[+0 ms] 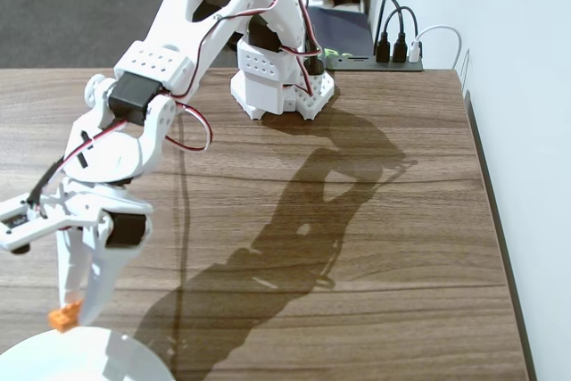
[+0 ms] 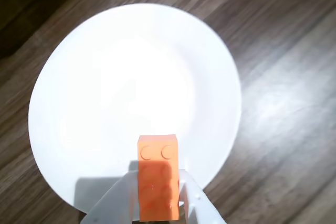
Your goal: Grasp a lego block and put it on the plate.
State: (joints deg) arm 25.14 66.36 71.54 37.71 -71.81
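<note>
From where I stand, the end effector [image 2: 157,203] is clamped on the orange lego block [image 2: 157,182], its long axis running along the fingers, hanging just over the near rim of the white plate [image 2: 105,77] on the desk [image 1: 357,220].

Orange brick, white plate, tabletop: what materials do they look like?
Small orange studded lego brick: looks like moulded plastic, slightly glossy, with crisp round studs. Large round white plate: smooth and glossy; ceramic or melamine, cannot tell which. Brown tabletop: wood-grain pattern with a satin sheen, likely laminate or veneer. White end effector holding the brick: matte, probably printed plastic.
</note>
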